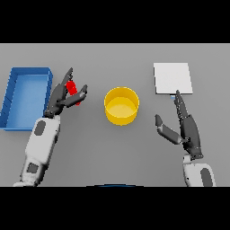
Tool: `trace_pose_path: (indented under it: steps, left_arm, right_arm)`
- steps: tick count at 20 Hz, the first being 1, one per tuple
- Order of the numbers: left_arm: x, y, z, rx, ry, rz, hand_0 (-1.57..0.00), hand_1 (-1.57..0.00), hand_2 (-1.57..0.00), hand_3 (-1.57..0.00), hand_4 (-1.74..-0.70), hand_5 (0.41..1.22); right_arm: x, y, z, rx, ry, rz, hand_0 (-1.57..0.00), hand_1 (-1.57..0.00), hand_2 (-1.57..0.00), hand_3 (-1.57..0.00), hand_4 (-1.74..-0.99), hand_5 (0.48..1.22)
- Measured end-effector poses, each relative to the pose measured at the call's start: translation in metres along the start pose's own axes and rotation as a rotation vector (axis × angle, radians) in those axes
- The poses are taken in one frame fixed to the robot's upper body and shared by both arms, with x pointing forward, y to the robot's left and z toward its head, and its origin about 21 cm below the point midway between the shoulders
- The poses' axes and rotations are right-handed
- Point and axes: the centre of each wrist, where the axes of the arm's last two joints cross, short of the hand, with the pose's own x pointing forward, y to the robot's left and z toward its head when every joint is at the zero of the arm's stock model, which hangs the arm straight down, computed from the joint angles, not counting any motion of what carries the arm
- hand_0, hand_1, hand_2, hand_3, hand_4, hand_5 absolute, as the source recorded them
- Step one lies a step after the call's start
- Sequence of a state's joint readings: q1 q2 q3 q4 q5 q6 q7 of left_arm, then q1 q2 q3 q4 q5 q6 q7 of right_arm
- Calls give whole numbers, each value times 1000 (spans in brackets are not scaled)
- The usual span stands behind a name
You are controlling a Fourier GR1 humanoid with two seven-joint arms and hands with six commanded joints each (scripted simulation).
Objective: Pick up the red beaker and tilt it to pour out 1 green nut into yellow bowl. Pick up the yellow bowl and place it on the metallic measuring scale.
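The red beaker (72,88) stands on the grey table left of centre, partly hidden by my left hand (62,98). That hand is around it, fingers on its far side and thumb on its near right side, still fairly straight and not closed. The yellow bowl (121,105) sits in the middle of the table; I see no nut in it. The metallic scale (173,78) is a pale square plate at the back right. My right hand (186,123) rests open below the scale, fingertips near its front edge.
A blue bin (26,97) lies along the left edge, just beside my left arm. Bare table stretches between the bowl and the scale.
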State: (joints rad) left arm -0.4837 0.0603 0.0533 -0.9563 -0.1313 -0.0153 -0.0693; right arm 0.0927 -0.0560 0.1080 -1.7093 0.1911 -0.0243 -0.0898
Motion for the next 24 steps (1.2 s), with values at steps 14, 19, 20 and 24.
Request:
trace_pose_path:
  steps: [14, 19, 20, 24]
  left_arm:
    - [-4, -24, -11, 92, -95, 14, -1422, -1425, -1427, -1426, -1591, 1123]
    - [14, -18, -17, 104, -145, 14, -1522, -1523, -1524, -1523, -1692, 1100]
    - [20, -17, -17, 110, -165, 5, -1532, -1533, -1533, -1533, -1702, 1098]
    - [51, -17, -17, 96, -234, -85, -1555, -1555, -1556, -1555, -1725, 1107]
  right_arm:
    - [-2, 0, -8, 4, 21, -4, 1, 1, 1, 1, -1296, 682]
    - [-3, 3, -5, 17, -11, 23, 1, 1, 1, 1, -1254, 667]
    - [0, 3, -5, 23, -22, 25, 1, 1, 1, 1, -1258, 669]
    - [-3, 4, -6, 14, -12, 38, 1, 1, 1, 1, -1249, 679]
